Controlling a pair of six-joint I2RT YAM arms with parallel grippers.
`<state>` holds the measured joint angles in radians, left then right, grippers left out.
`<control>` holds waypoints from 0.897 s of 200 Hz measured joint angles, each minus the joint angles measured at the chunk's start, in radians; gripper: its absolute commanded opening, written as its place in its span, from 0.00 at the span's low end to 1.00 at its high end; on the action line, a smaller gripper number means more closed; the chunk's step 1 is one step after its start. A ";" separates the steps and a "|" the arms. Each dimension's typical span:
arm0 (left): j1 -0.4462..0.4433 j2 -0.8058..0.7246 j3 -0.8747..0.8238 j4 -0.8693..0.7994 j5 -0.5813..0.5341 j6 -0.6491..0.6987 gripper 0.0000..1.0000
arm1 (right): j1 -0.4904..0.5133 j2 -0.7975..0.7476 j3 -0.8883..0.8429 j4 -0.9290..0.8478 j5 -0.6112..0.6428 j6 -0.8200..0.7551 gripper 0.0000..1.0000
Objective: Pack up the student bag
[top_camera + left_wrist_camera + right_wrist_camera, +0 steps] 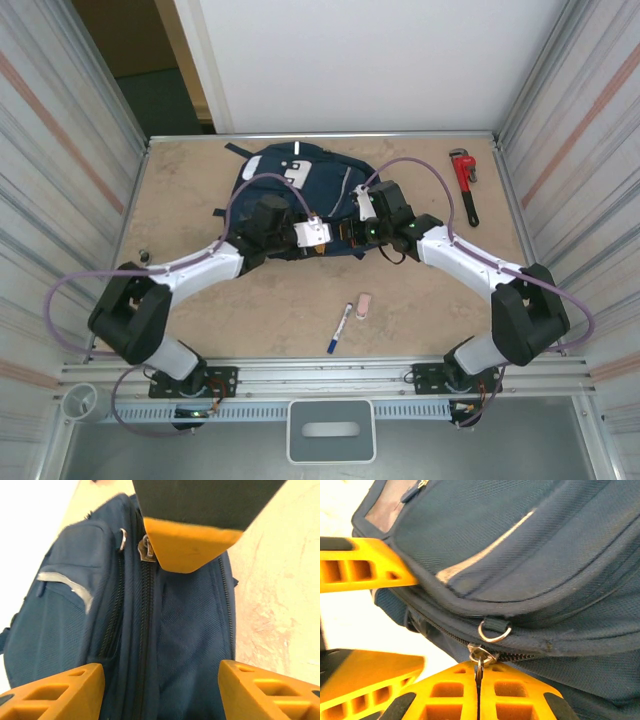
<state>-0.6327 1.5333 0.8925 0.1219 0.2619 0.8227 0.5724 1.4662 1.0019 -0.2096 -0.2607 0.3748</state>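
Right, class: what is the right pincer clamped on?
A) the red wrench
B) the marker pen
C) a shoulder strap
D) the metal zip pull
D: the right wrist view shows the right pincer shut on the zip pull of the student bag.

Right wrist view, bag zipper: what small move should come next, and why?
Probably draw the right gripper, which is shut on the zipper pull, a little way along the track to begin opening the student bag. The zipper teeth by the pull look closed, and the left gripper stands open over the fabric, holding nothing.
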 measured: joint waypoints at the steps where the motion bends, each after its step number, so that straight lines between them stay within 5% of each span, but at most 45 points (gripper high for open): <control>1: -0.001 0.004 0.002 0.001 -0.002 0.002 0.56 | 0.000 0.000 0.000 0.000 0.000 0.000 0.00; 48: -0.006 0.057 0.010 0.068 -0.074 0.053 0.07 | -0.002 0.000 0.000 -0.008 -0.010 0.010 0.00; 62: -0.003 0.056 0.008 0.077 -0.077 0.071 0.00 | -0.006 -0.002 0.000 -0.014 -0.009 0.009 0.00; 141: 0.171 -0.080 -0.124 0.097 0.143 0.064 0.02 | -0.093 -0.003 0.002 -0.105 0.044 -0.017 0.00; 153: 0.198 -0.097 -0.132 0.091 0.163 0.063 0.09 | -0.084 -0.003 0.004 -0.097 0.026 -0.018 0.00; 179: 0.225 -0.120 -0.134 0.063 0.161 0.037 0.42 | -0.061 -0.003 0.008 -0.076 0.005 -0.018 0.00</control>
<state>-0.4072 1.4132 0.7582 0.1844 0.4232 0.8593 0.5110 1.4635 1.0096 -0.2852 -0.2562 0.3573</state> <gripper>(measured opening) 0.318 0.051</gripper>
